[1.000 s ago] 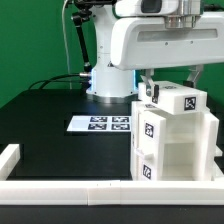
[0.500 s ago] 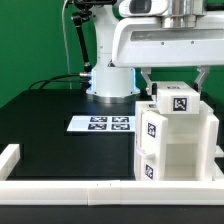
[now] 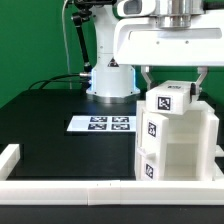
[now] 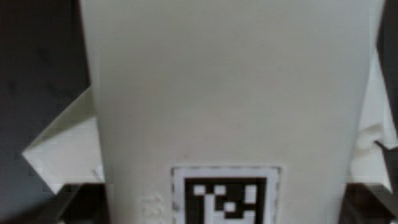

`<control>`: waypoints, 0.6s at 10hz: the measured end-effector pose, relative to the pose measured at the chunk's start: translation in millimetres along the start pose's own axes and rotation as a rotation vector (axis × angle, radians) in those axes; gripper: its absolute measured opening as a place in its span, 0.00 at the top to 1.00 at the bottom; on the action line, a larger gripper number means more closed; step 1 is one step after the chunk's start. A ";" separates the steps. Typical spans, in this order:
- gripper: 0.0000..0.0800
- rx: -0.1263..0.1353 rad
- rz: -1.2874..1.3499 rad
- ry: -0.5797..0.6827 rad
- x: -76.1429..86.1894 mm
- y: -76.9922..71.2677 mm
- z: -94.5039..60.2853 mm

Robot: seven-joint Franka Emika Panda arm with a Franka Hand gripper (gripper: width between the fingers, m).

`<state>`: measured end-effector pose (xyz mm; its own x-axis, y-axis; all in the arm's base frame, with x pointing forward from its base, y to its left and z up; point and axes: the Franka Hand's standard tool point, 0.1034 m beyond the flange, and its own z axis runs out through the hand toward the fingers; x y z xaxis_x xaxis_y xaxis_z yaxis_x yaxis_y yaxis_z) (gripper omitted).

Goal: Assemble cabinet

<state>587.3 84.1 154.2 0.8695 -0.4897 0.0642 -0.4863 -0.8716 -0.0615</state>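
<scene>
The gripper [image 3: 170, 82] comes down from above onto a small white block [image 3: 170, 100] topping the cabinet [image 3: 176, 145]; its jaws straddle the block's sides, but whether they actually pinch it I cannot tell. The wrist view is filled by one white panel [image 4: 222, 100], tag cut off at the frame edge. The cabinet, white and boxy with black-and-white tags, stands on the black bench [image 3: 50, 115] just beside the front border rail [image 3: 100, 186]. The marker board [image 3: 101, 124] lies near it, with open bench beyond.
</scene>
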 end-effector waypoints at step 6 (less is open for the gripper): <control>0.30 0.006 0.383 -0.015 -0.2 2.7 0.4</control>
<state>585.9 81.9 153.6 0.6261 -0.7795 0.0207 -0.7758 -0.6254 -0.0837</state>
